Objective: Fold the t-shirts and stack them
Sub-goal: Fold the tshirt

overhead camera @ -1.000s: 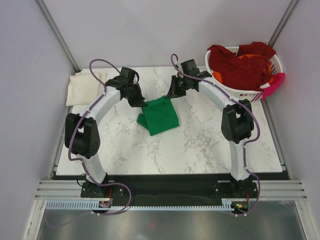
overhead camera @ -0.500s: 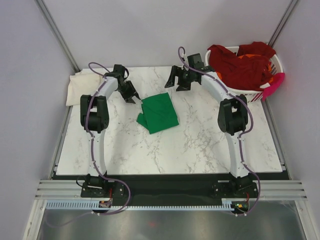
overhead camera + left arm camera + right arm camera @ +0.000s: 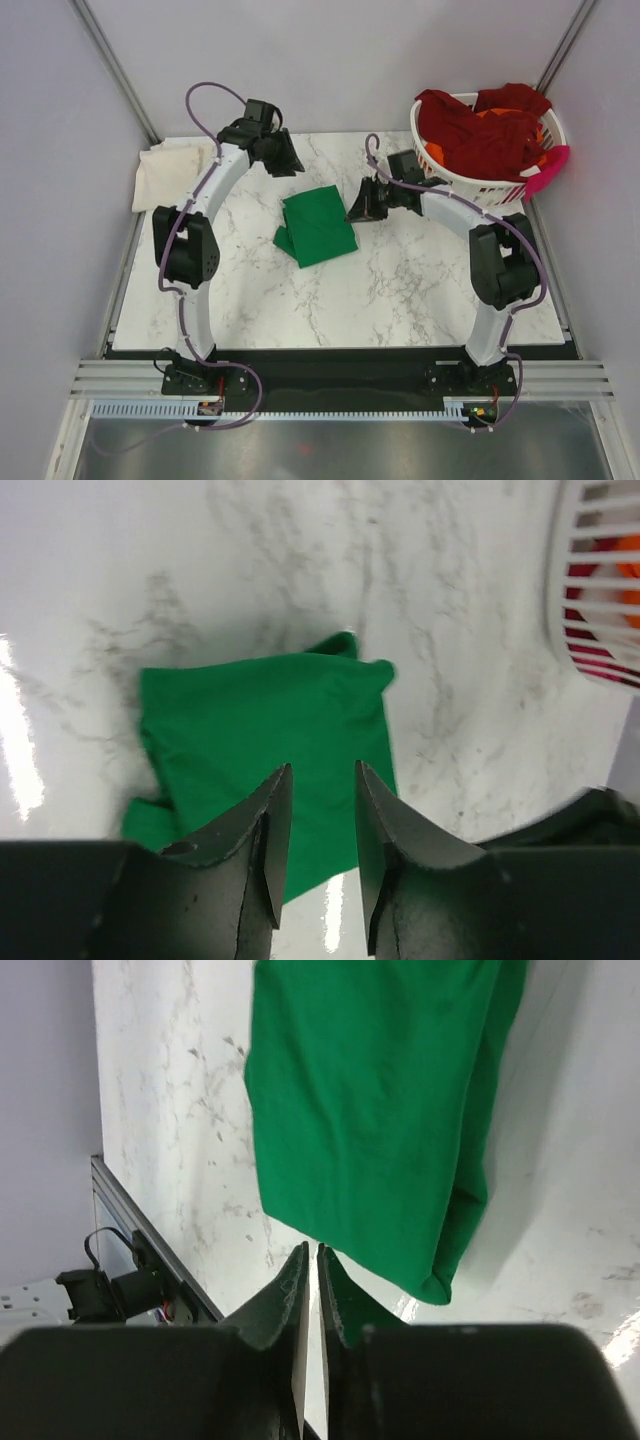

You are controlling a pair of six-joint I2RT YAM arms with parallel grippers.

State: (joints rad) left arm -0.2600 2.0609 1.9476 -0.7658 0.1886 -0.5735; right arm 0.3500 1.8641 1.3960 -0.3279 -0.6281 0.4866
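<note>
A bright green t-shirt [image 3: 317, 226] lies folded in the middle of the marble table; it also shows in the left wrist view [image 3: 260, 715] and the right wrist view [image 3: 370, 1110]. My left gripper [image 3: 286, 160] hovers behind the shirt, partly open and empty [image 3: 322, 772]. My right gripper [image 3: 360, 206] sits at the shirt's right edge, jaws closed with nothing between them [image 3: 312, 1250]. A cream t-shirt [image 3: 170, 172] lies at the table's far left corner. Dark red t-shirts [image 3: 480, 125] and an orange one [image 3: 436, 153] are heaped in the basket.
The white slatted laundry basket [image 3: 470, 183] stands at the far right corner, its wall also visible in the left wrist view [image 3: 600, 580]. A pink cloth [image 3: 548, 165] hangs over its right rim. Grey walls close in the table's back and sides.
My left gripper has let go of the green shirt and swung up and back behind it. My right gripper has come down from the far side to the shirt's right edge.
</note>
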